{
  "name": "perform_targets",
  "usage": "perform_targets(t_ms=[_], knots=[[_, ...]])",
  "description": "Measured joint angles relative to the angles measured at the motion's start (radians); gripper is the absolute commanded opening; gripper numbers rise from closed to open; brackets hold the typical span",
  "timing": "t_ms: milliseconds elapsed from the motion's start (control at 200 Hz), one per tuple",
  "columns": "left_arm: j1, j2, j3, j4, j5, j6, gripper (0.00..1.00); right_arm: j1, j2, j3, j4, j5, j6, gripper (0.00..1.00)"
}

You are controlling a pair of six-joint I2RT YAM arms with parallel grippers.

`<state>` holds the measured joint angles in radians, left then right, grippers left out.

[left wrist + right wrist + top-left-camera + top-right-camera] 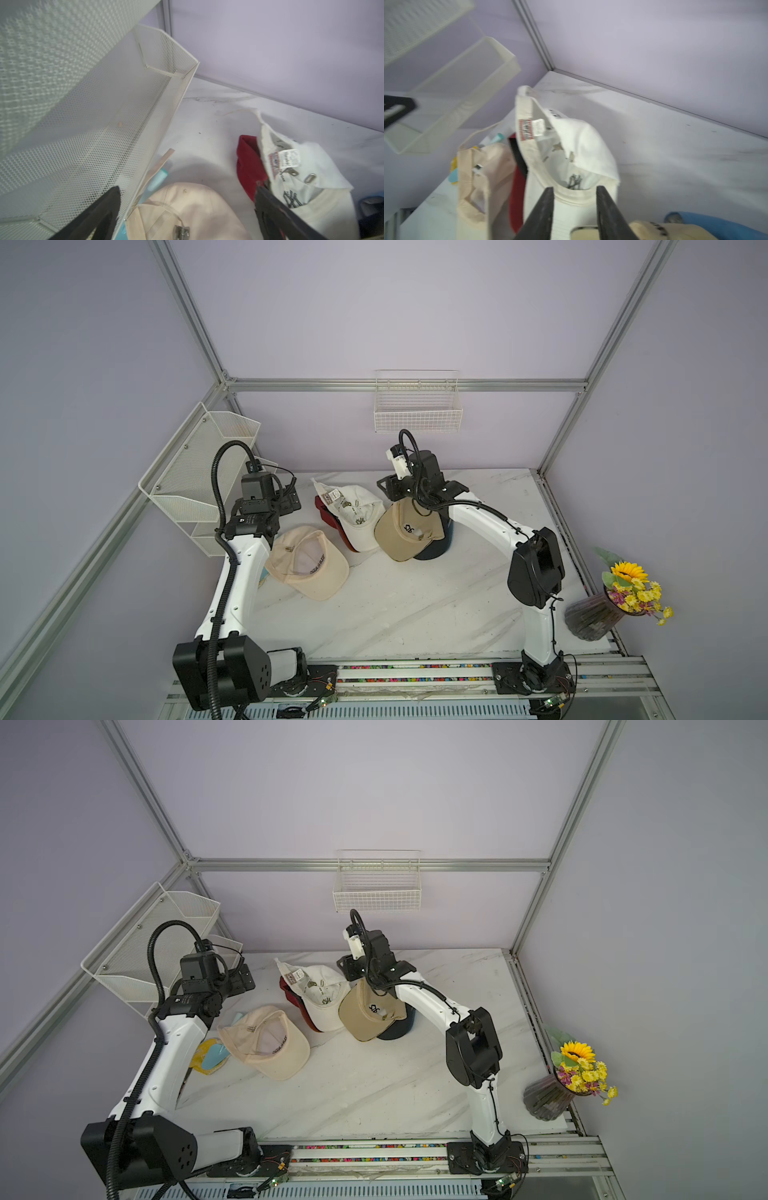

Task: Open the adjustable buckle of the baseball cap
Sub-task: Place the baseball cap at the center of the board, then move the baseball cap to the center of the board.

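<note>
Lying upside down: white cap (361,510), metal buckle (310,178) showing | left claw (187,187) wide | right claw (574,188) narrow, empty

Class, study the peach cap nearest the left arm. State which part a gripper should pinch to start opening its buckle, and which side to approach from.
Probably the metal buckle itself, approached from above. On the peach cap the buckle lies uppermost and uncovered, at the end nearest the open left gripper, so a downward reach should meet it without pushing through fabric.

Left tool (187,186) wide, right tool (574,188) narrower
</note>
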<state>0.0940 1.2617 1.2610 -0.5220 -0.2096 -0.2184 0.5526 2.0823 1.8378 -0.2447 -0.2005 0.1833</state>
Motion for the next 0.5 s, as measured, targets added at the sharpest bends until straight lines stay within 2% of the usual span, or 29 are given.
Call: perform_targets(t_ms=[130,355,500], knots=[[-0.054,-0.032,0.040,0.020,0.028,0.000,1.00,-0.074,0.084,-0.074,-0.042,0.045,0.015,0.24],[-0.093,-0.031,0.053,0.060,0.103,0.000,1.00,-0.077,0.096,-0.212,-0.097,0.109,0.021,0.24],[-0.157,0.014,0.067,0.072,0.146,0.017,1.00,-0.093,0.085,-0.266,-0.092,0.167,0.018,0.24]])
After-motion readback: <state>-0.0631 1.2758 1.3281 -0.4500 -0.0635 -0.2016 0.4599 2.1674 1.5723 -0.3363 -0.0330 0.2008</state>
